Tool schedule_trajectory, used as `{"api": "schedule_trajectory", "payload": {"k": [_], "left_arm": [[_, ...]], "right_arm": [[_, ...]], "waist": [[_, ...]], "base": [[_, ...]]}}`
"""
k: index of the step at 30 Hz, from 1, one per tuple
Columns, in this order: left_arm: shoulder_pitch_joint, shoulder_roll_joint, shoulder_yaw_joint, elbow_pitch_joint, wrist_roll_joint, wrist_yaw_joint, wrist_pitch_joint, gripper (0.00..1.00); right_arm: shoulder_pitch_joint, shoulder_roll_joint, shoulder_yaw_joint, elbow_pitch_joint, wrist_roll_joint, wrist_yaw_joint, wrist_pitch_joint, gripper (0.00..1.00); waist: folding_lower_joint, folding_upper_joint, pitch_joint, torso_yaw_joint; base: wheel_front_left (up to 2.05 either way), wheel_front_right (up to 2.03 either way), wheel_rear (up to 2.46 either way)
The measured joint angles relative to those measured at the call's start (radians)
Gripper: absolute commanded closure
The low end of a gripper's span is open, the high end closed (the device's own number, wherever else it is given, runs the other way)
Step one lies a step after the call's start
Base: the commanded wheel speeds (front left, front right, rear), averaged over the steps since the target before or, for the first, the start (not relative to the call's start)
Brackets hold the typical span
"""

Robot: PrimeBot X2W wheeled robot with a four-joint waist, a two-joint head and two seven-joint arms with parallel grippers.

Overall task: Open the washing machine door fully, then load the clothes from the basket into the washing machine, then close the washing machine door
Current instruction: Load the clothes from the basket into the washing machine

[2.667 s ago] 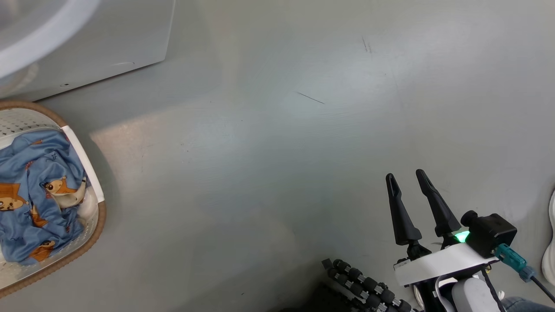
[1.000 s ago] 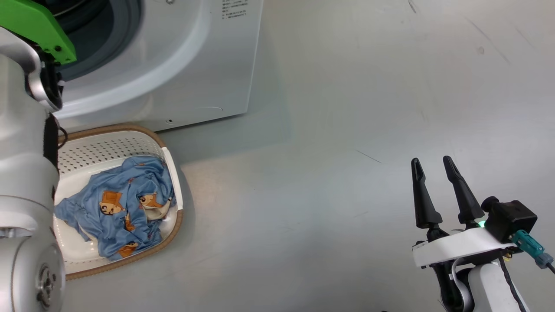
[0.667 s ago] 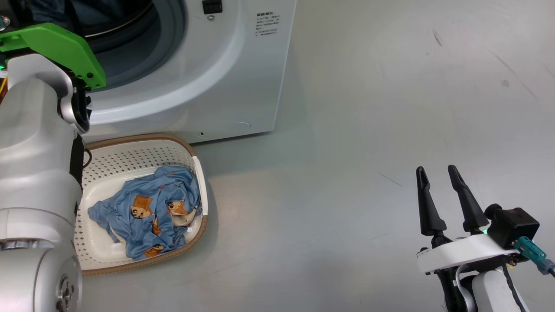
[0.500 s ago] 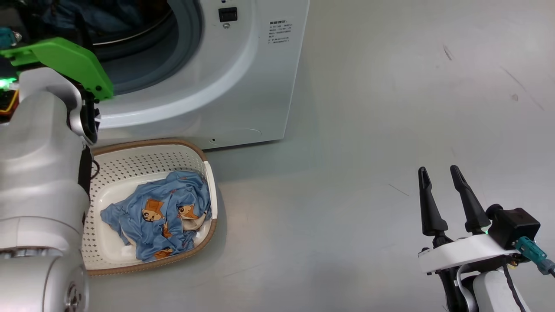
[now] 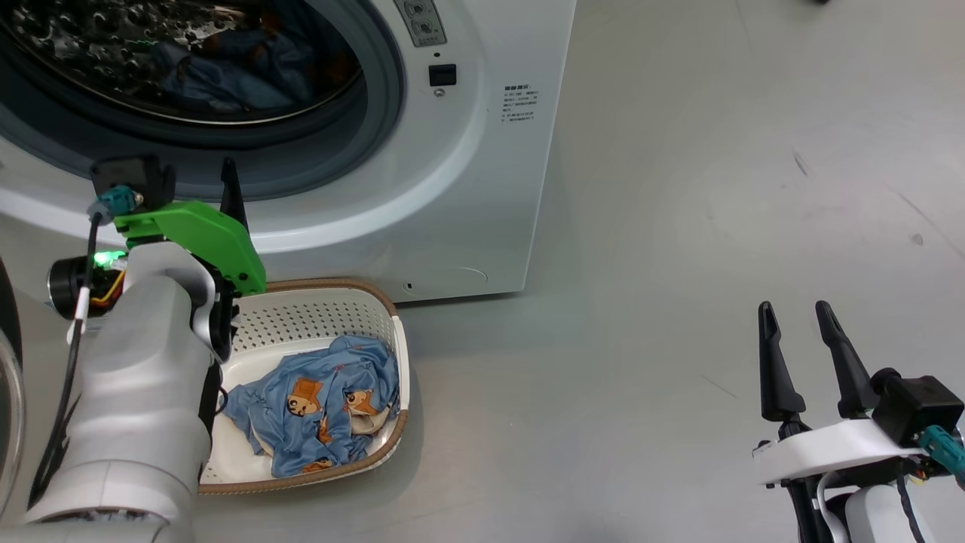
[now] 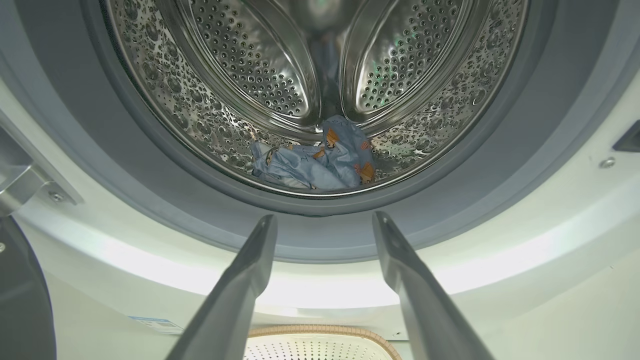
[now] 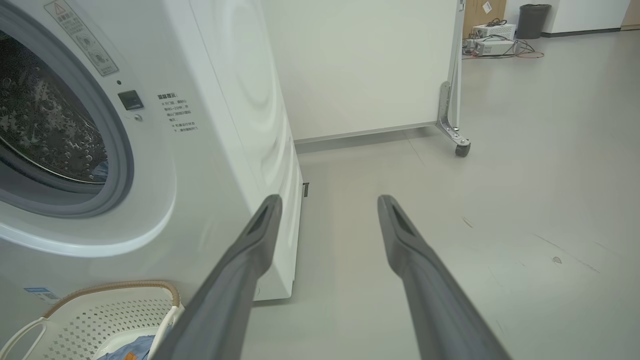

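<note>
Risks: the clothes (image 5: 324, 403) left in the basket (image 5: 394, 339) lie bunched in one heap, so a pinch may lift only a fold and spill the rest on the floor (image 5: 641, 339). A trailing sleeve may snag the basket rim or lodge in the grey seal (image 6: 500, 150) of the washing machine (image 5: 482, 151). Left pincer (image 6: 324, 219): fingers fully apart, empty, aimed at the drum (image 6: 200, 100), where one blue garment (image 6: 320, 165) lies; the basket heap sits below its tips, nearer the robot. Right pincer (image 5: 794, 307): wide open, empty, well apart from the basket. Door (image 6: 20, 300): swung open, left.
</note>
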Motion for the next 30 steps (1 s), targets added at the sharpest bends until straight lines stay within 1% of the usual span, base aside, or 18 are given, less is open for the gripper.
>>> {"api": "schedule_trajectory", "payload": {"k": [6, 14, 21, 30], "left_arm": [[0.080, -0.015, -0.011, -0.019, -0.001, -0.016, -0.005, 0.00], [0.231, -0.016, -0.038, -0.085, 0.003, -0.022, -0.010, 0.00], [0.370, -0.016, -0.028, -0.237, -0.001, -0.025, -0.010, 0.00], [0.574, -0.016, 0.054, -0.480, -0.029, -0.016, -0.010, 0.00]], "right_arm": [[0.037, 0.001, -0.019, 0.002, -0.016, 0.000, 0.000, 0.00], [0.046, -0.002, -0.001, 0.011, -0.053, 0.000, 0.000, 0.00], [0.095, -0.029, 0.011, 0.011, -0.059, 0.000, 0.000, 0.00], [0.120, -0.040, 0.028, 0.000, -0.060, 0.000, 0.000, 0.00]], "waist": [[0.0000, 0.0000, -0.047, 0.029], [0.0000, 0.0000, -0.119, 0.055], [0.0000, 0.0000, -0.179, 0.068], [0.0000, 0.0000, -0.226, 0.077]], "base": [[0.00, 0.00, 0.00], [0.00, 0.00, 0.00], [0.00, 0.00, 0.00], [0.00, 0.00, 0.00]]}}
